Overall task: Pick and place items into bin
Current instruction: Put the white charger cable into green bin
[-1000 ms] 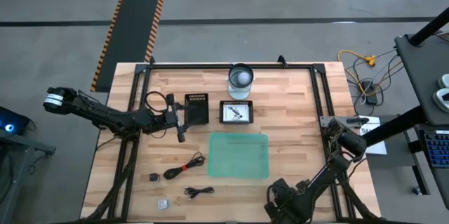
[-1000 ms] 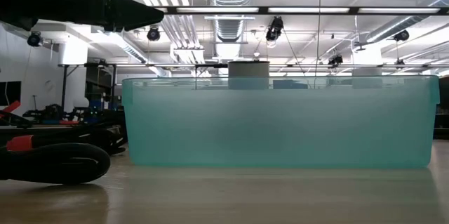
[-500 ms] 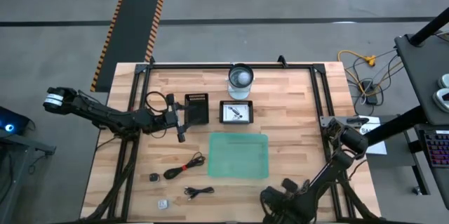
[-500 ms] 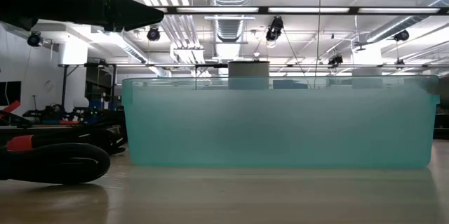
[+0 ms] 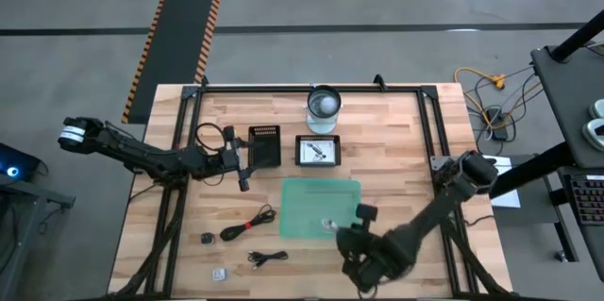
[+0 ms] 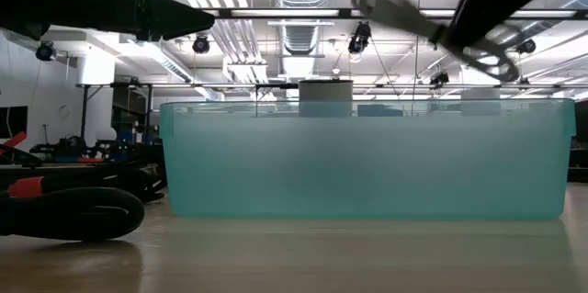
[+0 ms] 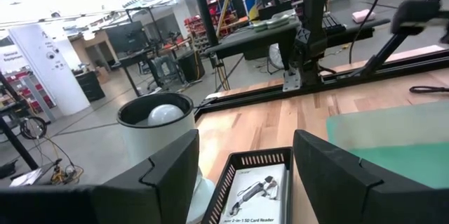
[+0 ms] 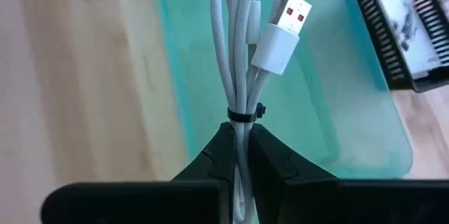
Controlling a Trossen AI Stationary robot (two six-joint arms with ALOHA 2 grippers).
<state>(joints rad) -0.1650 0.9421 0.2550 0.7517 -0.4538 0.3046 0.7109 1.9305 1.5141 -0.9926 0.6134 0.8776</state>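
right end effector: clenched on the white cable, pinching the bundle just below its little black tie, so the loops and the USB plug stick out past the fingertips. In the high view it hangs over the near edge of the bin.

white cable: held up in the air, not touching anything. From the wrist view it sits above the bin's green floor, close to the side wall next to the bare table.

left end effector: open and holding nothing, parked well away by the plain black tray, with the tray that holds a printed card and the white cup further over. Just waiting, looks like.

step in hand: judging by the pose, this is the drop-off.

how to do it well: probably best to carry the bundle a touch further toward the middle of the bin before letting go. The loops are floppy and the plug end is heavy, so a release right at the wall could leave a loop draped over the rim. Coming down lower first should keep it from bouncing.

what's left: black cables and a few small pieces lie on the table left of the bin, so there's plenty to go.
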